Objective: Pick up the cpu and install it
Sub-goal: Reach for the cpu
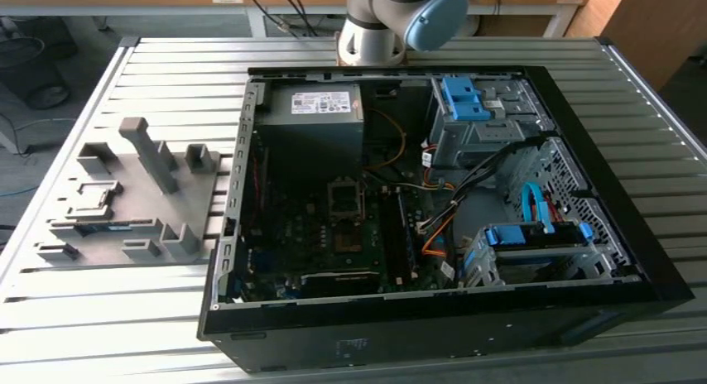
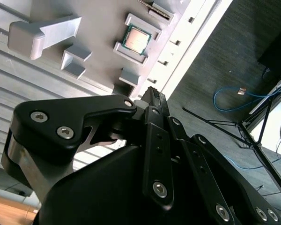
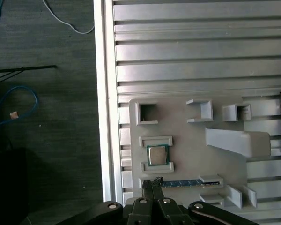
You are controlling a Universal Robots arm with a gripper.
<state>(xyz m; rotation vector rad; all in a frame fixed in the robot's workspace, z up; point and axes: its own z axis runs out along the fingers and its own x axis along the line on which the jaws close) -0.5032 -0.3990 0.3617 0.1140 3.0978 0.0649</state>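
From the exterior view you get the whole layout. The open black computer case [image 1: 442, 338] sits on the ribbed metal bench [image 1: 165, 61], and the arm [image 1: 403, 20] rises at twelve o'clock of the case. The grey moulded holder [image 1: 144, 194] lies at nine o'clock of it. Inside the case you can see the grey power-supply box [image 1: 315, 119] and, at six o'clock of that, the bare square socket [image 1: 343, 198] on the board. What sits in the holder's pockets is too small to tell there.

Both wrist views bring you the holder close. In the first wrist view the cpu [image 3: 157, 155], a small flat square with a dull silvery top, lies seated in a raised frame on the holder. In the second wrist view the cpu [image 2: 136, 39] catches a warm sheen. A long thin memory stick [image 3: 187, 182] with a blue-green edge stands just beside that frame, one end covered by the claw [image 3: 152, 183]. The claw's black fingers are drawn together with nothing between them, clear of the cpu. In the second wrist view its linkage and screw heads hide much of the holder, and a blue cable [image 2: 229, 93] lies on the dark floor beyond the bench edge
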